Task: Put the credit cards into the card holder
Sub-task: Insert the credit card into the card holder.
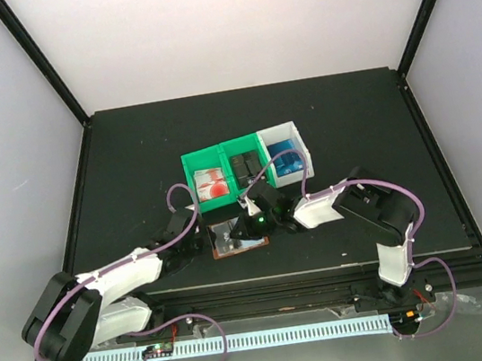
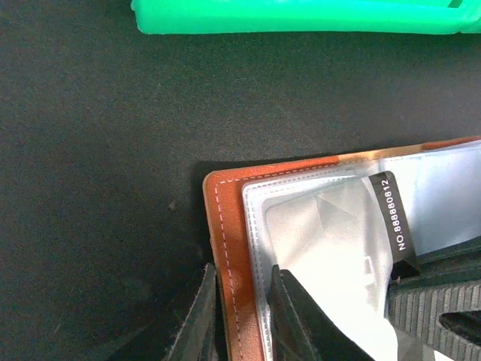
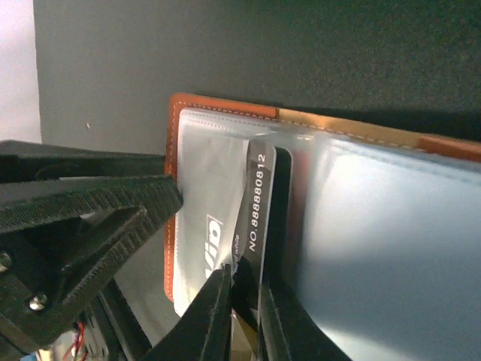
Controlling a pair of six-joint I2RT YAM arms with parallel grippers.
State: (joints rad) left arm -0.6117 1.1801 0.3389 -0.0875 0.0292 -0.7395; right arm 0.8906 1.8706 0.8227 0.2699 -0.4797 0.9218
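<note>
– Just below the green bins (image 1: 218,151) at frame centre, where's the card holder (image 1: 237,236)?
– Lying open; left gripper (image 2: 240,316) pinches its leather edge, right gripper (image 3: 244,316) pinches a black card (image 3: 255,203), seemingly partway into a clear pocket (image 3: 376,218). Next, probably: push deeper, release.

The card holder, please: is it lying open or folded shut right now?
Open: the card holder lies spread on the table, clear pockets facing up.

Both arms bend inward, left pincer (image 2: 244,301) and right pincer (image 3: 244,304) clamped narrow (the two nearly touching).
</note>
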